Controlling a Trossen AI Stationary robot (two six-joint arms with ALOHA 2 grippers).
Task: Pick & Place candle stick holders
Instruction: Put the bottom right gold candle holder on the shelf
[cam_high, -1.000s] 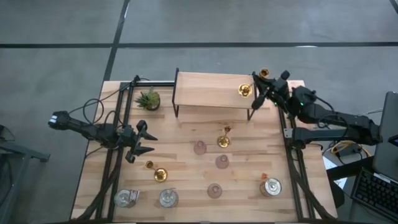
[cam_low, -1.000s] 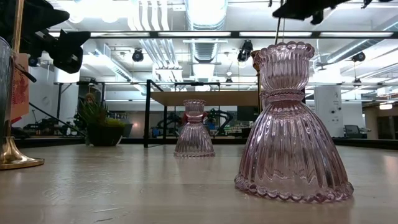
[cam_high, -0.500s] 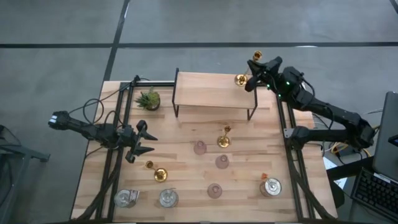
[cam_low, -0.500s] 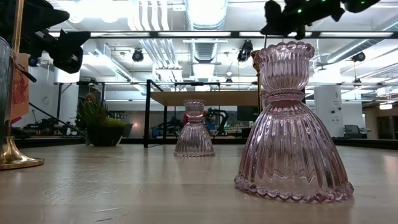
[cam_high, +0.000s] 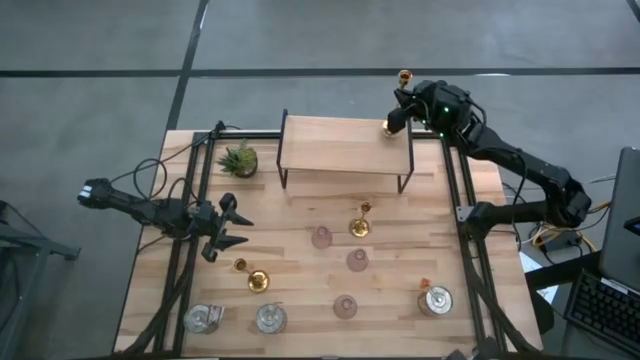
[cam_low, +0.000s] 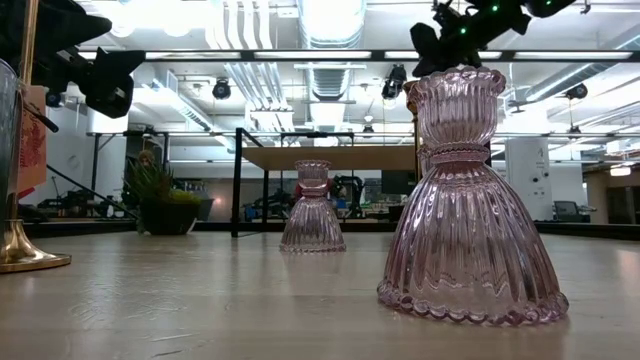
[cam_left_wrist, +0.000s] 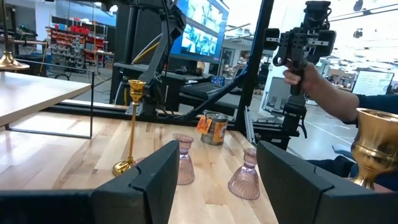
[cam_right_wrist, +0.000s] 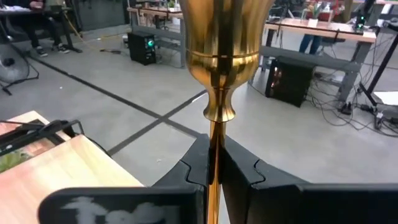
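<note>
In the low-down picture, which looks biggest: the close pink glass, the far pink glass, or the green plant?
1. Near pink holder, though closeness inflates it.
2. Far pink holder and plant look alike, so unranked.

Polished, glossy gold metal candle holder (cam_right_wrist: 221, 74) between matt black plastic fingers (cam_right_wrist: 198, 165); ribbed translucent pink glass holder (cam_low: 467, 200); pale matt wood table (cam_high: 300, 290).

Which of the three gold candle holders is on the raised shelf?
The gold holder at the shelf's right end, its stem gripped by the right tool. The other two gold ones are on the table.
</note>
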